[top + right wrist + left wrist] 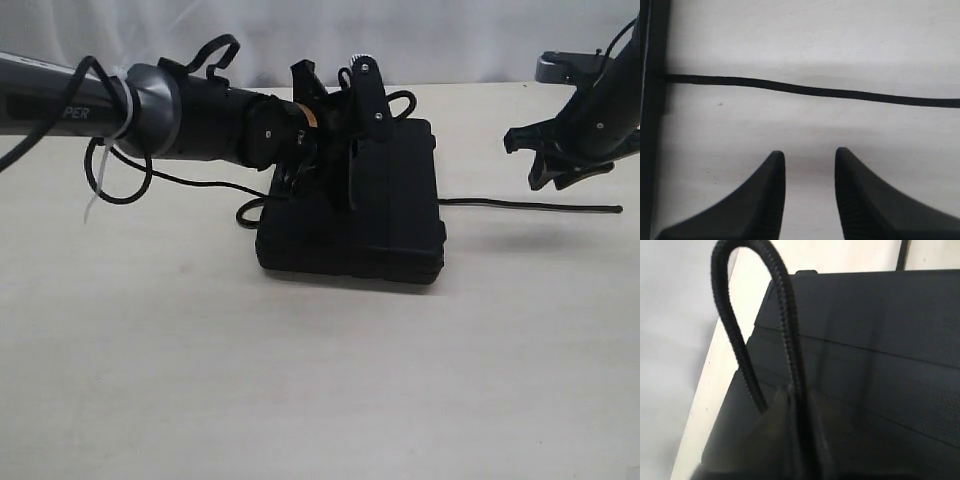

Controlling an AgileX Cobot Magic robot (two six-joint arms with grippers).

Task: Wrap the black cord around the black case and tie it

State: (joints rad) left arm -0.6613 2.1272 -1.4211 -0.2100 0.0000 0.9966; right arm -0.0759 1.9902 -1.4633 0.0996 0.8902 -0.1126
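The black case (395, 215) lies flat in the middle of the table. My left gripper (352, 192) reaches over its lid from the left. In the left wrist view this gripper (799, 402) is shut on the black cord (786, 315), which stands up from the jaws in a narrow loop above the case (880, 365). Another stretch of the black cord (530, 206) runs out from under the case across the table to the right. My right gripper (548, 160) hovers open above that stretch. In the right wrist view the cord (815, 91) lies a little beyond the open gripper (810, 156), untouched.
Glossy cables with a white zip tie (98, 205) hang from the left arm. More cord curls on the table (300, 380) left of the case. The case's edge (652, 125) shows in the right wrist view. A pale curtain hangs behind.
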